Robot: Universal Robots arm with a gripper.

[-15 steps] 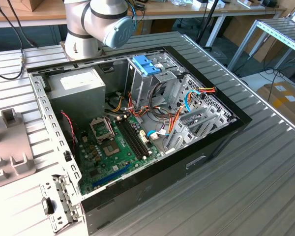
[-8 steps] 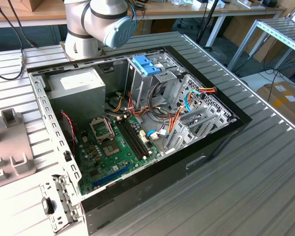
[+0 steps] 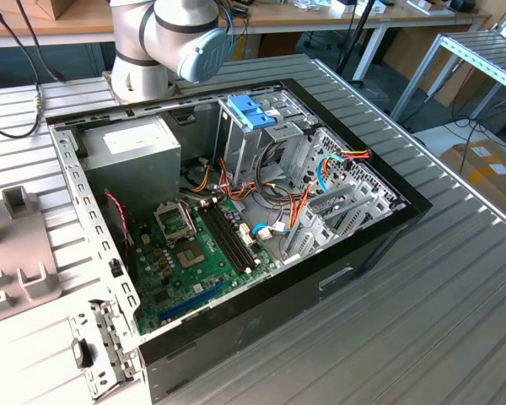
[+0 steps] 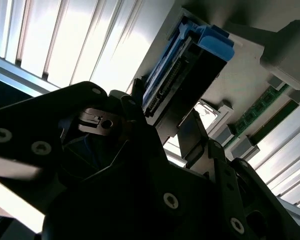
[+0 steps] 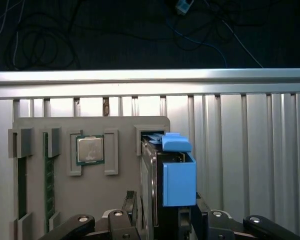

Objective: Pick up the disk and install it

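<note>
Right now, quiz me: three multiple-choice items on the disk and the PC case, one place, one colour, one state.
1. The flat silver metal disk stands: A in the drive cage; B at the grey plastic tray, beside the square processor chip; C on the floor.
2. Its plastic carrier is: A red; B blue; C yellow.
3. The black computer case is: A open; B closed; C under a cloth.
Answers: B, the first wrist view shows it on edge at the tray's slot; B, blue block and tab; A, the green motherboard shows inside.
</note>
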